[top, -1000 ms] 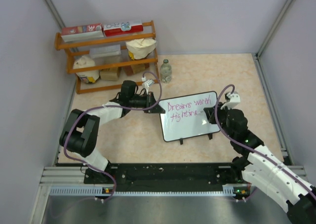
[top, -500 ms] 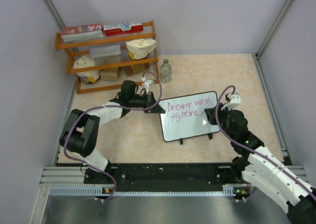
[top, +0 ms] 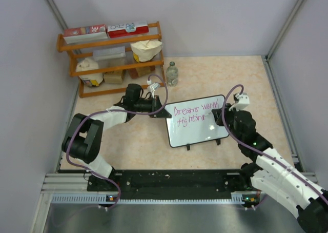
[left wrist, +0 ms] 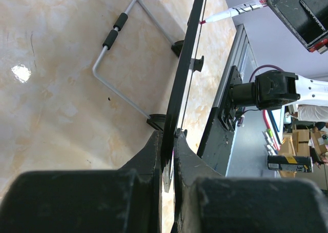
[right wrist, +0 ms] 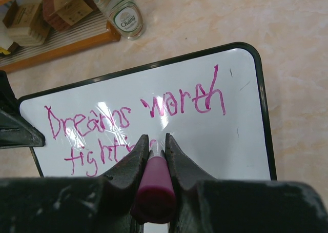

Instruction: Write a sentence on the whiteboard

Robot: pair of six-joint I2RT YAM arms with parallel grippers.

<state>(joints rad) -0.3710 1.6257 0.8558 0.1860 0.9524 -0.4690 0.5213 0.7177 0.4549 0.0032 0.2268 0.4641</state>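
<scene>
The whiteboard (top: 197, 133) is leaning back on its wire stand (left wrist: 118, 63), with its writing face turned upward and toward the robot. Its long axis is running left to right, the right end sitting slightly farther away. The sentence (right wrist: 179, 102) is filling the whiteboard's upper half in two lines, the second seemingly unfinished. The left gripper (left wrist: 170, 140) is pinching the whiteboard's left edge, jaws drawn narrow on the frame. If that pinch slips, I judge that writing pressure could be twisting or tipping the whiteboard and warping strokes. The right gripper (right wrist: 154, 143), over the whiteboard's right-middle, is clamping the pink marker (right wrist: 154, 184). It is pointing tip-first into the whiteboard's face beside the second line, and pressing too hard risks skidding across finished letters.
</scene>
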